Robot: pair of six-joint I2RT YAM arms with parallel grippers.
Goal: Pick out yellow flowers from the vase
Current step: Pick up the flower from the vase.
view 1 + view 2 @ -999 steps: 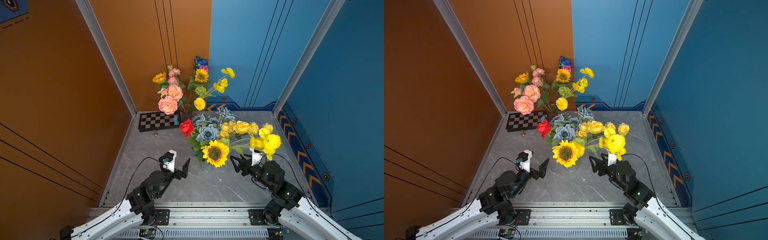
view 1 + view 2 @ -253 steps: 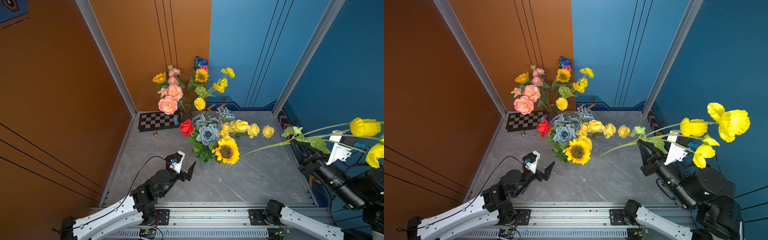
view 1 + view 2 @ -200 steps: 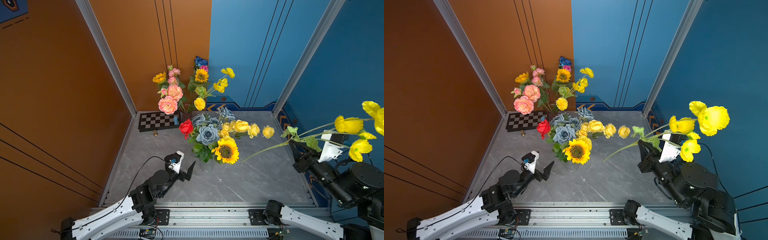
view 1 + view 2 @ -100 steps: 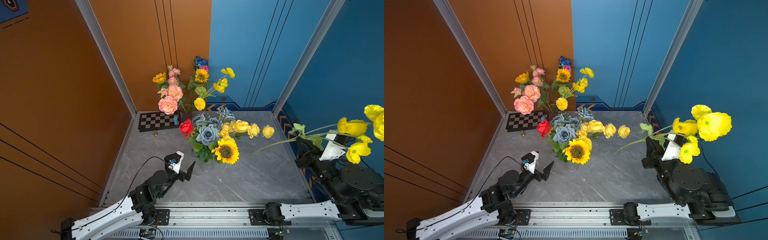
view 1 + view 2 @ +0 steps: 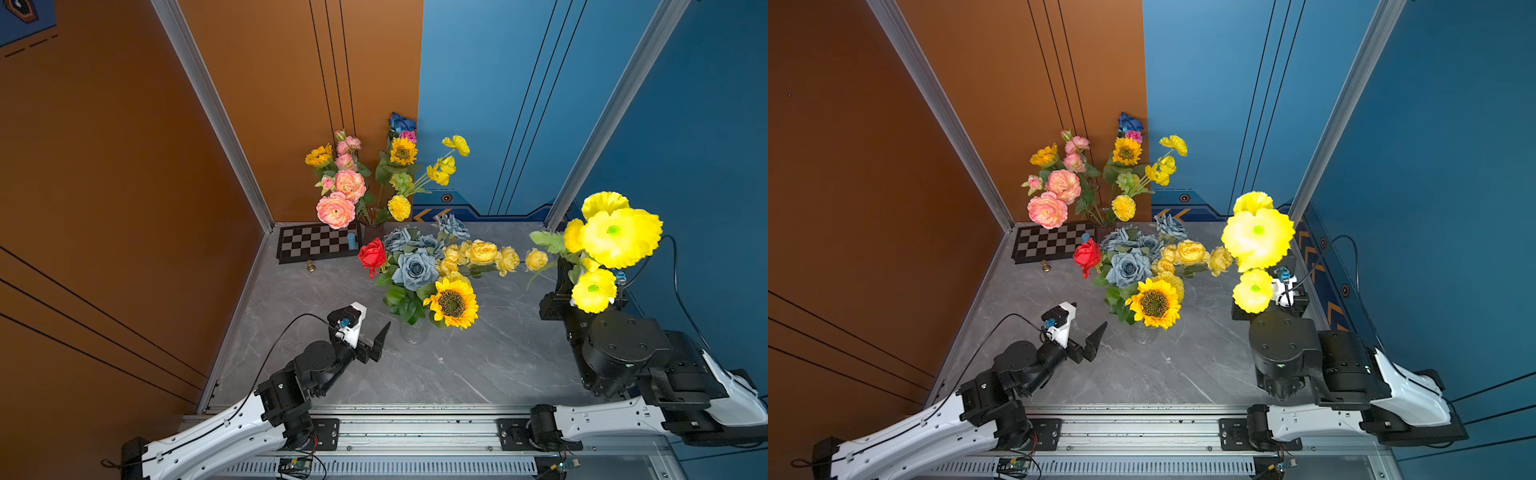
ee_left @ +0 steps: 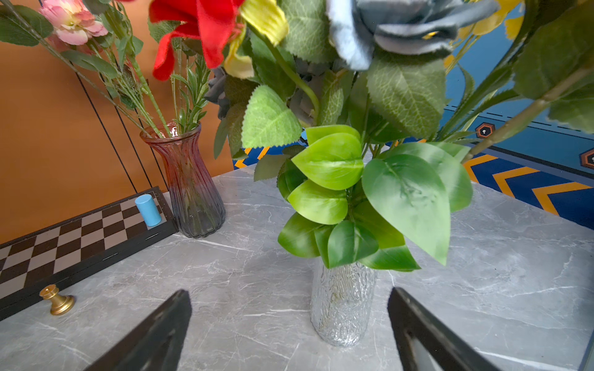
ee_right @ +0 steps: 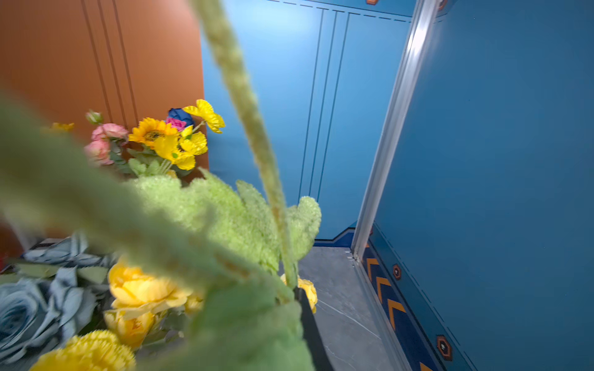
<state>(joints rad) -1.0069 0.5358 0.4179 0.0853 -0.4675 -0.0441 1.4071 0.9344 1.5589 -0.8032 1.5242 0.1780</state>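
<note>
Right of the clear textured glass vase (image 6: pixel 342 308), my right gripper (image 5: pixel 564 272) clamps green-stemmed yellow poppies (image 5: pixel 615 237) aloft; left gripper (image 6: pixel 289 292) gapes wide, empty.

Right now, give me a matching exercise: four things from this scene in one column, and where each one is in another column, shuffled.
Things:
1. poppies
2. red rose
3. blue cylinder
4. gold pawn

Places:
A. on the chessboard
B. in the clear vase
C. in the right gripper
D. on the table beside the chessboard

Pairs: 1-C, 2-B, 3-A, 4-D.
</note>
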